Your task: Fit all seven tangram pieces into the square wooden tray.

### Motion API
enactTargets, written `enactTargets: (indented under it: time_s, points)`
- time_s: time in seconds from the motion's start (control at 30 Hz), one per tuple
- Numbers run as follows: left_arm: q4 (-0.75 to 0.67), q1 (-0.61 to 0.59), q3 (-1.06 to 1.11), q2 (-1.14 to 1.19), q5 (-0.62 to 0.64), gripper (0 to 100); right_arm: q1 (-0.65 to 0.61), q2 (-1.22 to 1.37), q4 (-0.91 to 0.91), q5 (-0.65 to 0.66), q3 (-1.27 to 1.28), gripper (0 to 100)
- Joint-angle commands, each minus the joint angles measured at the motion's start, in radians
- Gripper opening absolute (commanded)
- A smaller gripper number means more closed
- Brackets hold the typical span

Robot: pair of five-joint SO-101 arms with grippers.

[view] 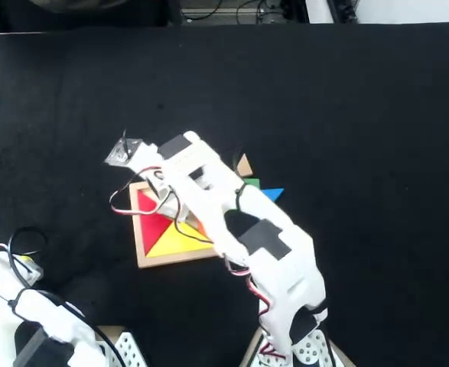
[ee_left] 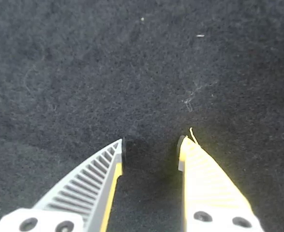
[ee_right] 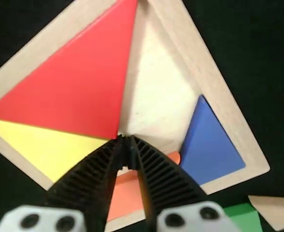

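Black cloth covered the surface [view: 377, 115]. On it, left of centre in the high view, sat the square wooden tray [view: 177, 261].

Inside the tray lay a large red triangle [ee_right: 79, 82] and a yellow triangle [ee_right: 45, 145], meeting along one edge. A blue triangle [ee_right: 209, 145] was tucked into one corner, flush against the rim. An orange piece [ee_right: 125, 198] lay beside it, partly hidden by the right pincer [ee_right: 127, 140]. Between the red and blue triangles, a patch of the tray's pale wooden floor was uncovered.

The white right arm [view: 278, 252] lay diagonally over the tray from the near edge of the surface, covering the tray's right part in the high view. The right pincer, black and ribbed, was closed, with its tips pressed together. It was above the spot near the tray's middle where the red, yellow and orange pieces met. Whether the tips touched the pieces could not be told.

Three pieces lay on the cloth outside the tray, just to its right in the high view. They were a plain wooden piece [view: 244, 164], a green piece [view: 251, 183] and a light blue piece [view: 273, 194], close together beside the arm.

The left arm [view: 33, 310] sat at the near left corner of the high view, well apart from the tray. The left pincer [ee_left: 151, 147], with one grey finger and one yellow, was open over plain black cloth.
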Motion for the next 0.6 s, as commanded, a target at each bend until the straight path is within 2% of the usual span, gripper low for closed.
enactTargets:
  time_s: [0.0, 0.33, 0.57]
  points:
    - [-0.009, 0.007, -0.007, -0.020, -0.005, 20, -0.034, -0.012, -0.011, -0.008, -0.005, 1.1]
    - [-0.009, 0.007, -0.007, -0.020, -0.005, 20, 0.077, -0.015, -0.005, -0.002, 0.025, 1.1]
    - [-0.009, 0.008, -0.007, -0.020, -0.002, 20, 0.089, -0.021, -0.005, -0.002, 0.081, 1.1]
